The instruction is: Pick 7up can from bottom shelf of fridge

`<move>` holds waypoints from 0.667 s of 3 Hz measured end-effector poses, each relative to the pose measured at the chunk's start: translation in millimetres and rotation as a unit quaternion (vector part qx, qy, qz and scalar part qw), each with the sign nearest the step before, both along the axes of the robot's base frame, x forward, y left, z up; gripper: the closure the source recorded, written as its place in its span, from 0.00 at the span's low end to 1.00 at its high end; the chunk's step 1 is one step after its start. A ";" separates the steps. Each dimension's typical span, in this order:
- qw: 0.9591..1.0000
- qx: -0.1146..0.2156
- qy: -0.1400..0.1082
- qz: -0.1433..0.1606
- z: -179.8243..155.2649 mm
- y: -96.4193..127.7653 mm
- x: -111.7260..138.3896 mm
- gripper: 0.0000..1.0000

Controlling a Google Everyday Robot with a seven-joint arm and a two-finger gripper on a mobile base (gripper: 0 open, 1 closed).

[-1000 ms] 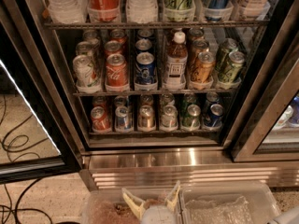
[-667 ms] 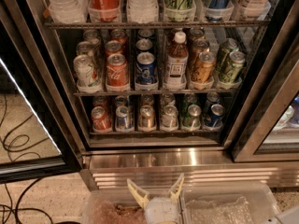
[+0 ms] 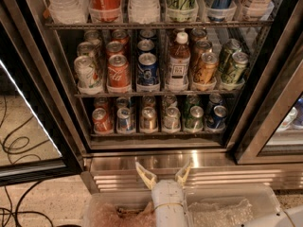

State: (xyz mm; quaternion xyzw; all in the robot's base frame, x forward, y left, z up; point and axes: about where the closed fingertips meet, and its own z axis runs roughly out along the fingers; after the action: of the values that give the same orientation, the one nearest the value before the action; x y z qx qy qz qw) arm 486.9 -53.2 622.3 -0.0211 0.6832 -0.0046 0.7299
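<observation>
Camera view: where does the gripper stand, and has it moved?

— Your gripper point(image 3: 163, 167) stands low in the middle of the view. Its pale fingers point(image 3: 143, 173) are spread wide and hold nothing, and the tips reach up over the ribbed steel base of the fridge point(image 3: 109, 163). A second ago you had it lower, with the tips barely clear of the plastic bins point(image 3: 222, 207) at the bottom edge. It has risen since then, and the spread of the fingers looks the same.

— And the 7up can?

— Your 7up can point(image 3: 171, 118) stands upright on the bottom shelf point(image 3: 156, 134), fifth from the shelf's left edge in the front row. It sits between a pale silvery can point(image 3: 148, 118) and the dark blue can point(image 3: 194, 117). It is above the gripper and a little to the right, well apart from the fingertips. No can on that shelf has shifted since the earlier frame.
</observation>
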 end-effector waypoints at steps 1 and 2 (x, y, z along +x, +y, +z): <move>1.000 0.000 0.000 0.000 0.0 0.0 0.0 0.00; 1.000 0.008 -0.004 -0.006 -6.8 1.2 6.4 0.00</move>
State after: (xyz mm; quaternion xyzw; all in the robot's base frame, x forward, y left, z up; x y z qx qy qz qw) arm 493.3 -52.0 615.4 -0.0111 0.6805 -0.0034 0.7327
